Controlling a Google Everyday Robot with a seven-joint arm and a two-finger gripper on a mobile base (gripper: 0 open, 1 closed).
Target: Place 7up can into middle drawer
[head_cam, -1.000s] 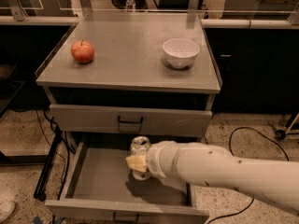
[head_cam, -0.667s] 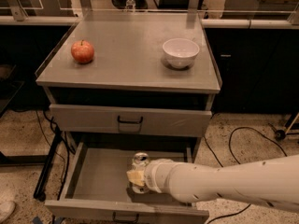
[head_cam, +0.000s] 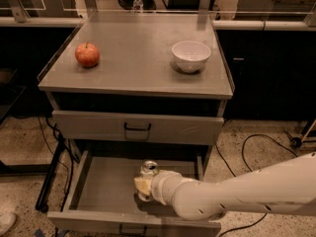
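The 7up can, small and silver with a shiny top, stands upright inside the open middle drawer, near its middle. My gripper reaches in from the right on a thick white arm and is closed around the can's middle, low over the grey drawer floor. The can's middle is hidden by the gripper.
A red apple and a white bowl sit on the cabinet top. The upper drawer front with a black handle is closed just above the open drawer. Cables lie on the floor at the right.
My arm has slid lower into the drawer, carrying the can down toward the drawer floor.
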